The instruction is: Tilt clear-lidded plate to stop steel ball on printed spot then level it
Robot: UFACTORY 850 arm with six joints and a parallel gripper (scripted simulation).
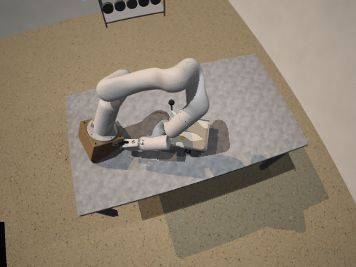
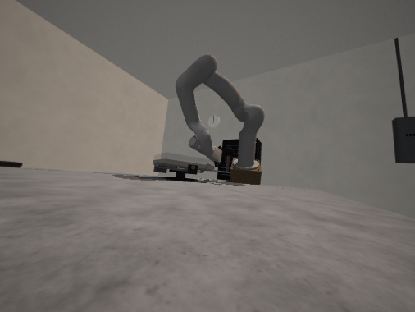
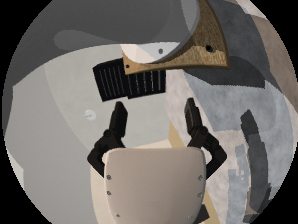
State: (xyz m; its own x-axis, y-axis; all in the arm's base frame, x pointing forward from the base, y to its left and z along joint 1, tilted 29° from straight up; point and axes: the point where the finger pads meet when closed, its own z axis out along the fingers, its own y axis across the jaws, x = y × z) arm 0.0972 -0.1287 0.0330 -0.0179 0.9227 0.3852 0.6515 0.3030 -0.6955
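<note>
The clear-lidded plate (image 1: 191,138) sits on a small stand in the middle of the grey table, partly hidden by my forearm. An orange printed spot (image 1: 182,138) shows on its cream surface. I cannot make out the steel ball. In the low side view the plate (image 2: 183,162) looks about level on its pedestal. My gripper (image 1: 124,142) is open and empty, pointing away from the plate toward my brown base block (image 1: 98,142). The wrist view shows the open fingers with the base block beyond them.
A black knob on a thin stalk (image 1: 171,102) stands just behind the plate. A rack with dark round items (image 1: 131,7) stands on the floor beyond the table. A dark box (image 2: 403,139) hangs on the right wall.
</note>
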